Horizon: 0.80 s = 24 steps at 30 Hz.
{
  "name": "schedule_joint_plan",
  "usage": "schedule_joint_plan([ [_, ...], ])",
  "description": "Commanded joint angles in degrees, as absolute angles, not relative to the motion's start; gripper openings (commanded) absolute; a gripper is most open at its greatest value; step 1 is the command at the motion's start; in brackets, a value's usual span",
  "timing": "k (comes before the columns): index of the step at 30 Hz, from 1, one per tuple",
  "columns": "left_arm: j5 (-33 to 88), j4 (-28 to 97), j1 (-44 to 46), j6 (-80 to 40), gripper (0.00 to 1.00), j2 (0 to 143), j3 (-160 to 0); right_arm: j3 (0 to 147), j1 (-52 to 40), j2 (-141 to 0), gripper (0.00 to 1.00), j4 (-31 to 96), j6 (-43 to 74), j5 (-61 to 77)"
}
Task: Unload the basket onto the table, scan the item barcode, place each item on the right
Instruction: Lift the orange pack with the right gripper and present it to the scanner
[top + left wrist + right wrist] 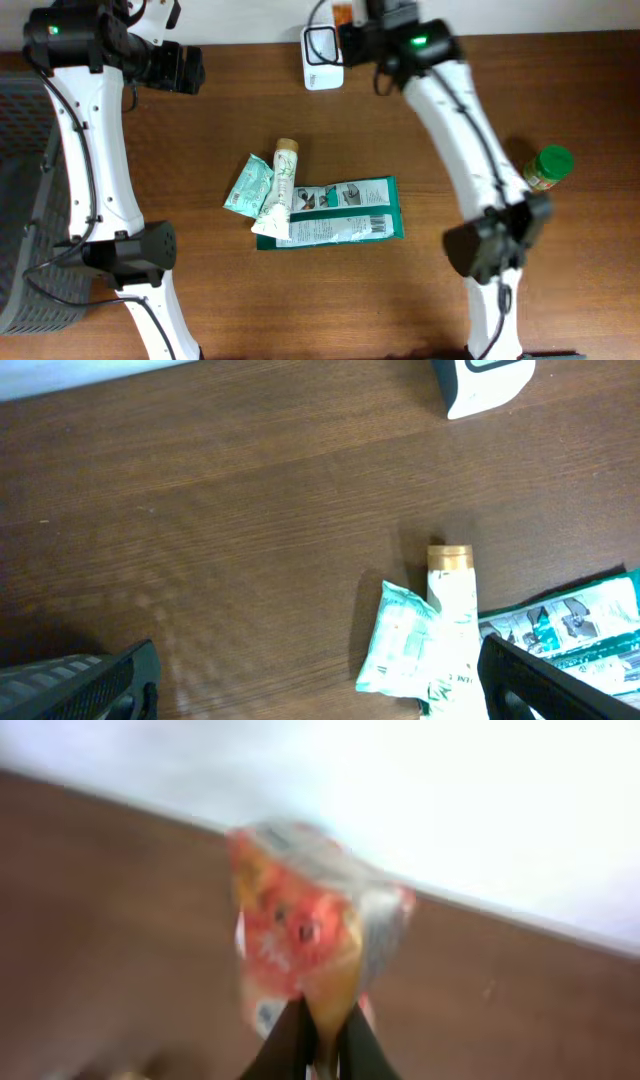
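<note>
Right wrist view showed the right end effector [322, 1045] pinching an orange packet [310, 920] by its edge, which could let it slip. The left end effector [318, 685] stood wide.

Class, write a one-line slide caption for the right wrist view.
Right gripper shut on the lower edge of a blurred, crinkled orange-red packet above the brown wooden table.

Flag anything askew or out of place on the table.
The white tube lies slanted between the small teal packet and the large teal pouch, overlapping both in a loose pile. Nothing looks spilled or damaged.
</note>
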<state>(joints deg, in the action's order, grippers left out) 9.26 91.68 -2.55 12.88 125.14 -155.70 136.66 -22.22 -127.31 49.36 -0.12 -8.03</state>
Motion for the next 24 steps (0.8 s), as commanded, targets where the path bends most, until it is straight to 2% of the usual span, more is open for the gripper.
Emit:
schedule_joint_plan([
  [1,9.65,91.64,-2.79,13.78,0.99,124.81,-156.27,137.47,-25.41,-133.75,0.04,41.15,-11.66,-25.10],
  [5,9.65,91.64,-2.79,13.78,0.99,124.81,-156.27,137.36,-26.30,-141.88,0.04,28.03,-21.08,-30.48],
  [9,9.65,91.64,-2.79,13.78,0.99,124.81,-156.27,137.25,-26.20,-147.30,0.04,23.07,-28.14,-30.26],
  [20,9.65,91.66,-2.79,13.78,0.99,124.81,-156.27,137.27,-26.24,-147.68,0.04,22.90,-28.25,-27.57],
  [24,9.65,91.66,-2.79,13.78,0.99,124.81,-156.27,137.36,-26.24,-143.83,0.04,24.03,-26.96,-24.58],
])
